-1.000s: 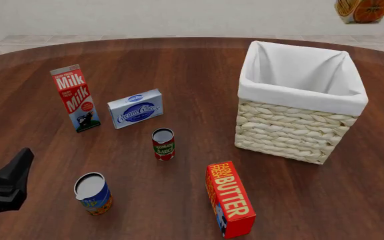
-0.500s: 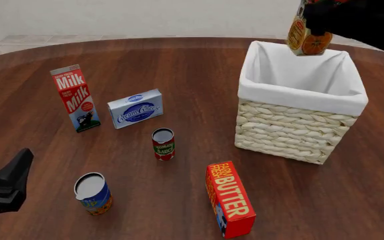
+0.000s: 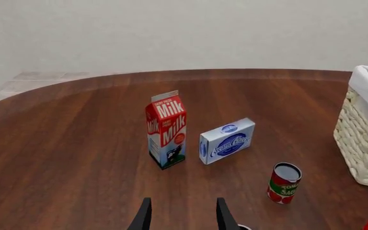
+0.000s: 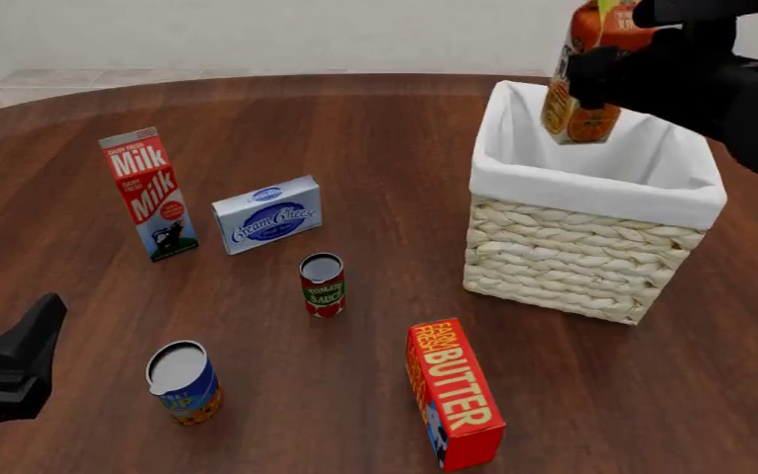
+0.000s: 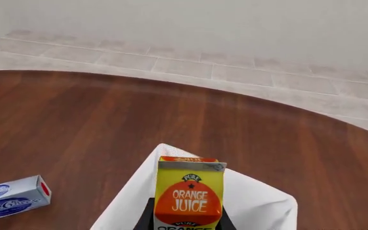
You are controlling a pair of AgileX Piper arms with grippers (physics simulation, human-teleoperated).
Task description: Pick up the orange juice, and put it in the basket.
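My right gripper [image 4: 590, 69] is clamped on the orange-yellow gable-top juice carton [image 4: 579, 84] above the cream wicker basket [image 4: 576, 252] (left gripper [image 3: 180, 215] low, fingers apart).

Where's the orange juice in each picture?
Front view: orange juice at top right, held by the right gripper above the basket.
Right wrist view: bottom centre, over the basket's white liner.
Left wrist view: not in it.
Shared landmark: the basket.
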